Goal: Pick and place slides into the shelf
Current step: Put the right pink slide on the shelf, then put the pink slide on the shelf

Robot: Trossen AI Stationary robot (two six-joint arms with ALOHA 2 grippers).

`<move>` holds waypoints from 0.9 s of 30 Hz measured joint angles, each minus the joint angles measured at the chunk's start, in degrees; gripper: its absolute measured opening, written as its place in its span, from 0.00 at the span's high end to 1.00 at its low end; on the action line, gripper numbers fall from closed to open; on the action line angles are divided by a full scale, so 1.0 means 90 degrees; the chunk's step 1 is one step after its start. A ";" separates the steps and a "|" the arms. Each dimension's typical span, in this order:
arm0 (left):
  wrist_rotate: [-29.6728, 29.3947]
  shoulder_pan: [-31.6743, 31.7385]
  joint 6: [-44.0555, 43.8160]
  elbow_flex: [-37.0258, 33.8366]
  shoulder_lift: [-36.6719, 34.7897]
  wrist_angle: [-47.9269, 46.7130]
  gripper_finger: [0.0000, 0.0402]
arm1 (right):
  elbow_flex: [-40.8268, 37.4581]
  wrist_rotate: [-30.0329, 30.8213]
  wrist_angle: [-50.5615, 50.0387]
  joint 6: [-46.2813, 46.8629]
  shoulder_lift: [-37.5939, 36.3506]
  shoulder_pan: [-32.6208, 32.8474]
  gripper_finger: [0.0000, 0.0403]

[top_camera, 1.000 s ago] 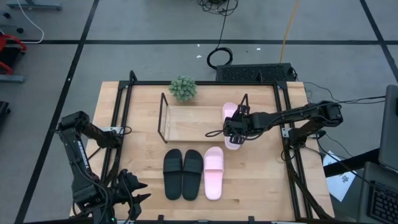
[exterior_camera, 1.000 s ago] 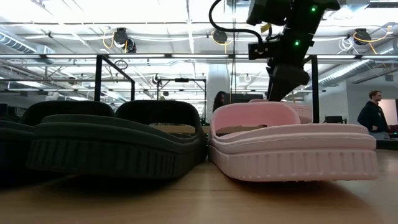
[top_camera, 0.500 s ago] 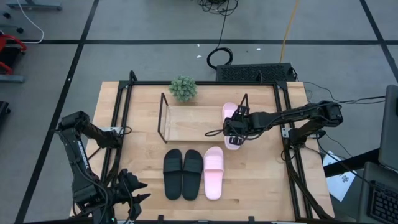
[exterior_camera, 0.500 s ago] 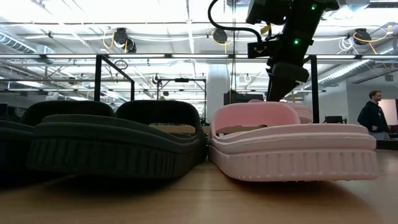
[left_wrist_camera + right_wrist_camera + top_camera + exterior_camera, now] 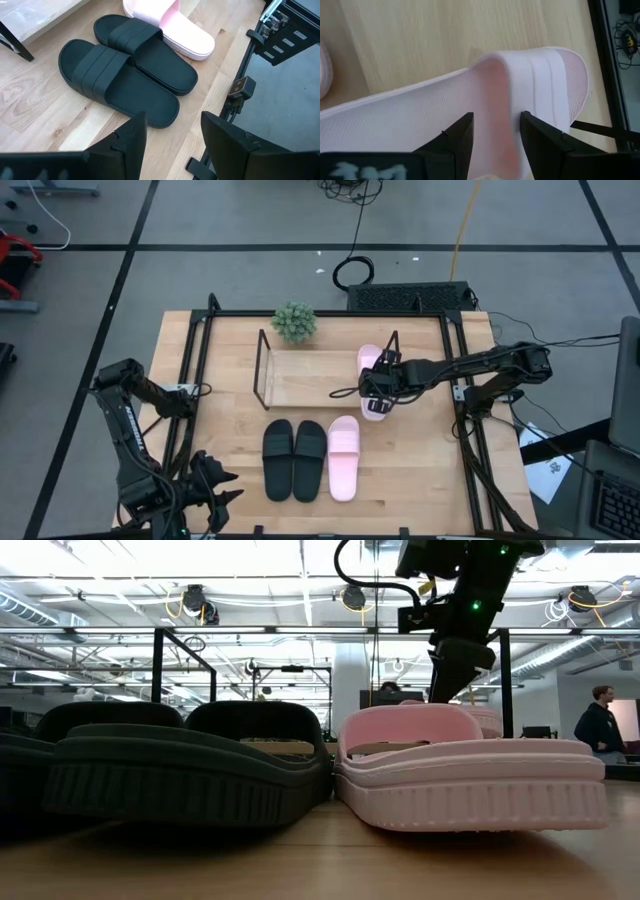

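Observation:
A pale pink slide [image 5: 369, 360] lies lengthwise at the right end of the shelf [image 5: 300, 375], sole down on the wooden board. My right gripper [image 5: 378, 388] hovers over its middle, open, pointing down. In the right wrist view the fingers [image 5: 455, 137] stand on either side of the strap's side [image 5: 495, 100]. The black pair [image 5: 294, 460] and the second pink slide [image 5: 343, 457] lie side by side on the table nearer the front edge. My left gripper [image 5: 213, 492] waits open at the near left corner, short of the black pair [image 5: 125, 75]. My right gripper comes at the pink slide from above, with the side of the strap [image 5: 496, 107] between its open fingers. I cannot tell whether they touch it. The slide lies flat on the shelf board.
A small potted plant [image 5: 294, 321] stands just beyond the shelf's far left corner. The black table frame [image 5: 455, 395] runs close by the shelf's right end. The low view looks past the near slides [image 5: 460, 775], and a person [image 5: 600, 725] stands in the room beyond. Bare wood lies right of the near slides.
In the low view my right gripper has stayed at about the same height above the pink slide on the shelf. The slide has stayed where it was.

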 joint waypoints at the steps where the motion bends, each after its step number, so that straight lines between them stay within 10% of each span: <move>1: 0.0001 -0.0002 -0.0002 0.0000 0.0000 0.0000 0.53 | 0.0000 0.0000 0.0000 0.0011 0.0000 0.0000 0.63; 20: -0.0001 -0.0007 -0.0003 0.0000 0.0000 -0.0010 0.53 | -0.0007 -0.0467 0.0184 0.0106 -0.1081 0.0090 0.63; 27: -0.0001 0.0035 0.0000 0.0000 0.0000 -0.0007 0.53 | -0.0007 -0.1866 0.1300 0.0282 -0.1241 0.0501 0.63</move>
